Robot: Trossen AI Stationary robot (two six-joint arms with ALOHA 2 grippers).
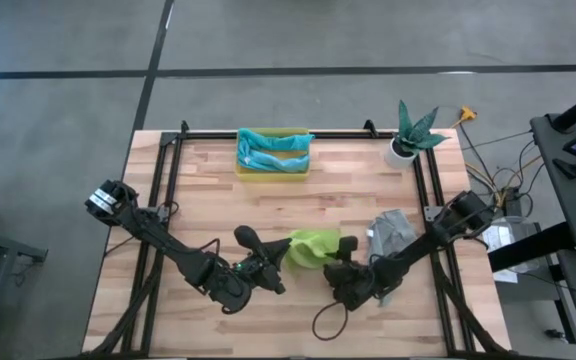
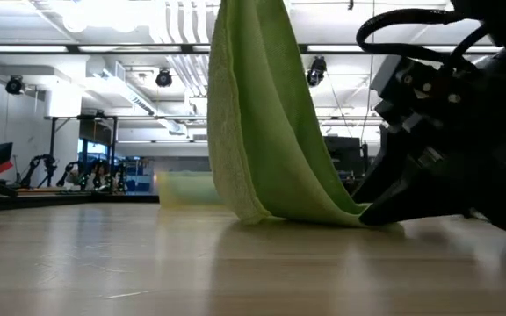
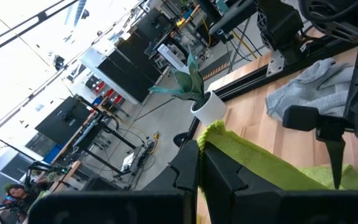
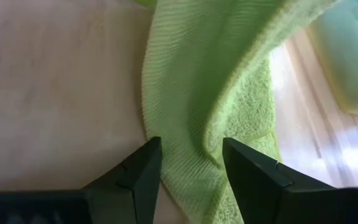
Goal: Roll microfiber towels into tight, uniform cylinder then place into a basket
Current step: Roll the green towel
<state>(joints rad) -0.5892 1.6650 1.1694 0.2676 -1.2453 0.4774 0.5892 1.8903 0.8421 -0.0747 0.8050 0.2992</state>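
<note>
Top view, L to R. Your left gripper [image 1: 280, 262] is clamped tight on the lime green towel [image 1: 313, 247], holding one edge up off the table [image 1: 208, 180]. Your right gripper [image 1: 340, 262] sits w/ fingers parted astride the towel's low end, gripping nothing. Grey towel [image 1: 392, 232] lies just right. Basket [image 1: 272, 167] at far edge holds teal towel [image 1: 273, 147] and light blue towel [image 1: 277, 160].

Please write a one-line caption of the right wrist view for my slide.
Open right end effector straddles a fold of the soft lime green microfiber towel on the light wooden table.
</note>
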